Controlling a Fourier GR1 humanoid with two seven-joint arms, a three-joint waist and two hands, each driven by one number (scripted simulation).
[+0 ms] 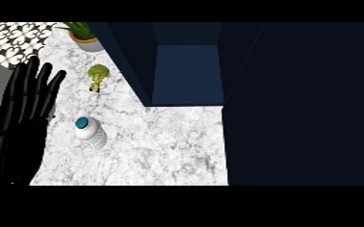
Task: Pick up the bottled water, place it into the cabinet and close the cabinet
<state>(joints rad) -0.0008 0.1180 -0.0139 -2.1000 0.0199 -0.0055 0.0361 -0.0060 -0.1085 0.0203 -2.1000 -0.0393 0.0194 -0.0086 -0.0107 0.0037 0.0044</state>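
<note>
while the white ribbed water bottle with the teal cap (90, 133) stands upright on the grey-veined white marble counter (171, 144), no part of me touches it, so i judge the pick-up step not yet begun. the bottle sits near the counter's left side, well apart from the dark blue cabinet (188, 72), whose interior is open to view above the counter's far edge. i judge this layout leaves a free path from the bottle up and right into the cabinet opening. the cabinet's dark blue door (295, 106) appears swung out along the right side of the counter; i cannot tell its exact angle.

my left hand (25, 110) shows at the left edge of the view, black, with its fingers (39, 84) straight and spread, pointing up. it is released, grasps nothing and rests just beside the counter's left border, near the bottle but apart from it. my right hand does not show in the view, so i report nothing of its fingers.

two items not needed for the task lie farther back on the counter: a small green broccoli floret (98, 74) and a green leafy plant in a round terracotta-rimmed pot (84, 34). both stand beyond the bottle, clear of the line to the cabinet. patterned black-and-white tiles (21, 41) show at the upper left.
</note>
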